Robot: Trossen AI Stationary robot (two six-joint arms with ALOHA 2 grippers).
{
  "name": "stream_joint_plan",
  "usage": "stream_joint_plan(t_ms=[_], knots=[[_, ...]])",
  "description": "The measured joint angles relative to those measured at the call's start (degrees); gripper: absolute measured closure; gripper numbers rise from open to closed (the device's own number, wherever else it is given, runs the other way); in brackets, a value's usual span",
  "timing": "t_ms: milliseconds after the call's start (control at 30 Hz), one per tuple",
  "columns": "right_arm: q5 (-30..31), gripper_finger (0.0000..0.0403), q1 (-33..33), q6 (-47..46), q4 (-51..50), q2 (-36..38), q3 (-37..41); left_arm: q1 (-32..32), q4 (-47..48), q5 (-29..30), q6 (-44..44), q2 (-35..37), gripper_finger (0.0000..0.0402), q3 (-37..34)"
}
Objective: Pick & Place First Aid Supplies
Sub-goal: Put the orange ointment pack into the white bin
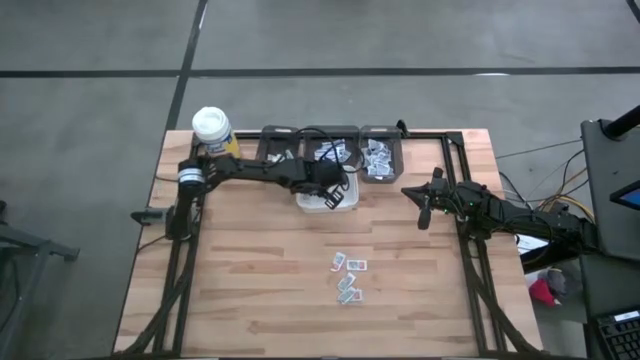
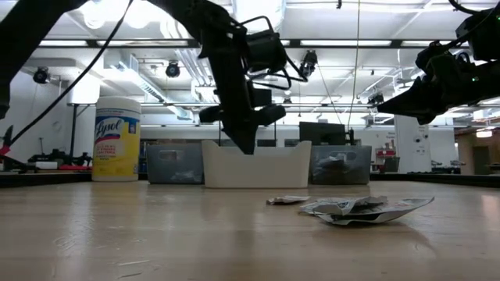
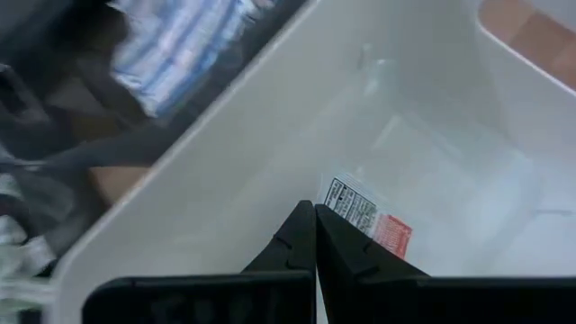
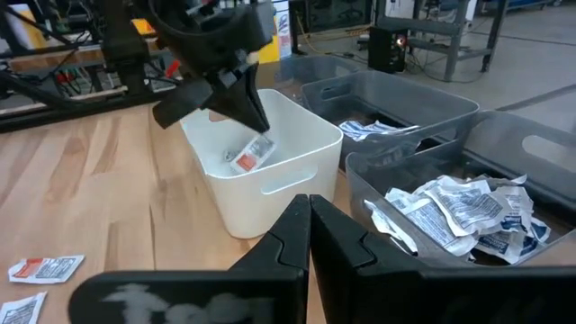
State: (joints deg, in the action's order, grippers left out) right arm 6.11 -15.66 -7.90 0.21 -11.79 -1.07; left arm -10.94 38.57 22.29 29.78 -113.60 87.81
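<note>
My left gripper (image 4: 258, 129) points down into a white bin (image 4: 270, 180) at the table's far middle, shut on one first aid packet (image 4: 250, 156), white with a red end. In the high view the gripper (image 1: 327, 190) covers that bin (image 1: 345, 203). Several more packets (image 1: 348, 275) lie flat on the wooden table nearer the front, also seen in the low view (image 2: 351, 208). My right gripper (image 1: 422, 205) waits shut at the right, above the table, pointing toward the bins. My left gripper pinches the packet by one end (image 3: 335, 200) between the tips of its two fingers. The fingers come slanting down from above. The packet hangs tilted below them inside the white bin, its red end (image 3: 393, 234) lowest; whether it touches the bin's floor I cannot tell.
Three grey bins stand in a row behind the white one: two (image 1: 330, 148) (image 1: 380, 157) hold crumpled packets, the left one (image 1: 278, 146) a few small light ones. A wipes canister (image 1: 212, 130) stands at the far left corner. Bare wood lies left and right of the loose packets.
</note>
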Motion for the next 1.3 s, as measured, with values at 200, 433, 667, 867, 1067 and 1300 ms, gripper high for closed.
stream_joint_plan(t_ms=[200, 433, 667, 867, 1067, 1300], knots=[[0.06, 0.0394, 0.0, 0.0, 0.0, 0.0, 0.01, -1.38, -0.54, -5.34, -2.34, -0.44, 0.0362, 0.0], [0.0, 0.0394, 0.0, -0.98, -0.02, 0.04, 0.01, -1.37, -0.17, -12.09, -0.94, 3.5, 0.0283, 2.79], [0.01, 0.0394, 0.0, -1.09, 0.04, 0.04, 0.0, 9.86, -2.22, -21.35, -3.13, 5.86, 0.0274, 4.1], [-0.05, 0.0394, -0.02, -1.09, 0.04, 0.02, 0.0, 20.72, -1.94, -12.32, 0.44, 4.36, 0.0275, 3.34], [-0.07, 0.0394, 0.0, -1.07, 0.02, 0.04, 0.01, 23.67, -2.35, -7.44, 11.73, 0.41, 0.0275, 3.3], [-0.09, 0.0394, 0.0, -1.09, 0.03, 0.04, -0.01, 23.62, -2.55, -9.99, 21.23, -5.2, 0.0275, 3.43]])
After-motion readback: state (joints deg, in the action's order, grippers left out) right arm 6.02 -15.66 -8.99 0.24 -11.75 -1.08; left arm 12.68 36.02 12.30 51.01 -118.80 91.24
